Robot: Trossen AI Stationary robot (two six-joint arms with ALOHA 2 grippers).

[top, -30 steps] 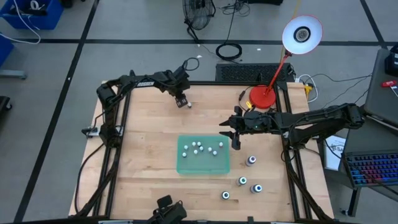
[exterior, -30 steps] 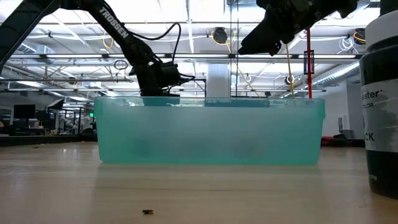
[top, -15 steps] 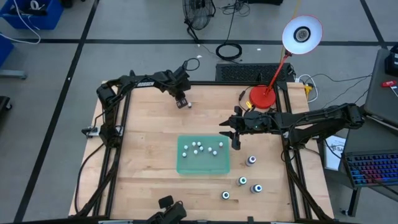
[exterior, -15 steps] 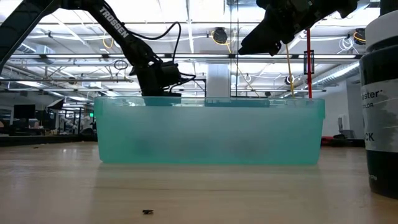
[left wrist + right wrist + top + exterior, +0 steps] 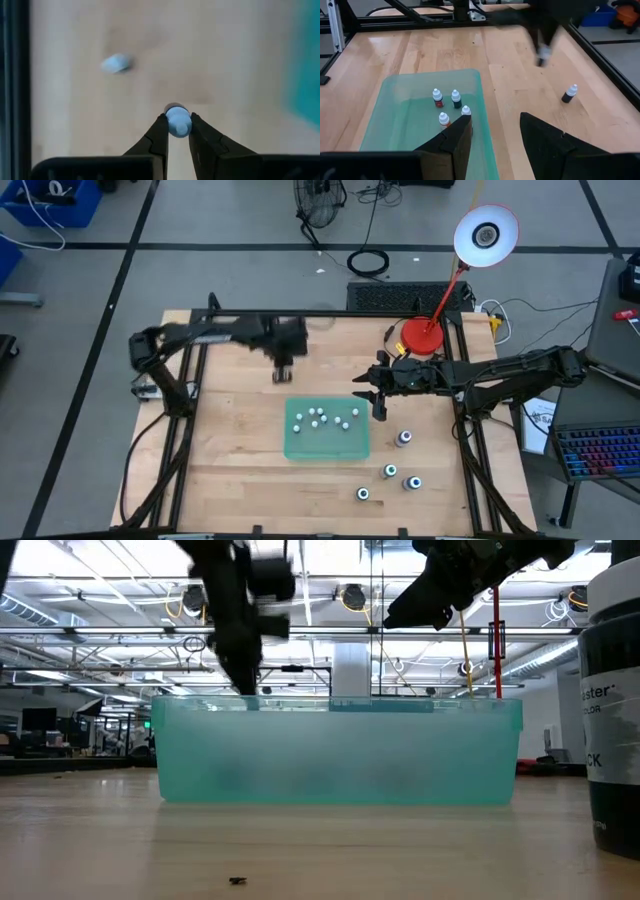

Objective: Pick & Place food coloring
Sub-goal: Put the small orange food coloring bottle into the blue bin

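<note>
The food coloring bottles are tiny. Several whitish-capped ones stand in the green tray (image 5: pixel 327 430), also seen as the tray's bottles (image 5: pixel 456 98). Larger grey-bodied bottles (image 5: pixel 403 439) stand on the wood near the table's right near corner. One small dark bottle (image 5: pixel 569 94) stands alone on the far part of the table. My left gripper (image 5: pixel 282 373) hovers just beyond the tray's far left corner, shut on a small bottle (image 5: pixel 177 121). My right gripper (image 5: pixel 380 402) hangs open above the table beside the tray's far right corner. My left gripper pinches a small bottle's whitish top end (image 5: pixel 177 116) between its two fingertips (image 5: pixel 161 129). It comes from above, pointing down. The bottle hangs below the fingers, lifted clear of the table (image 5: pixel 542 52).
A red lamp base (image 5: pixel 422 335) stands at the table's far right. A big dark bottle (image 5: pixel 615 690) stands close to the low camera on the right. Bare wood lies left of the tray and between the tray and the far edge.
My left arm has swung away from the far edge toward the tray, rising as it went, and now carries a small bottle in the air. Its motion is fast enough to blur. My right arm has kept still.
</note>
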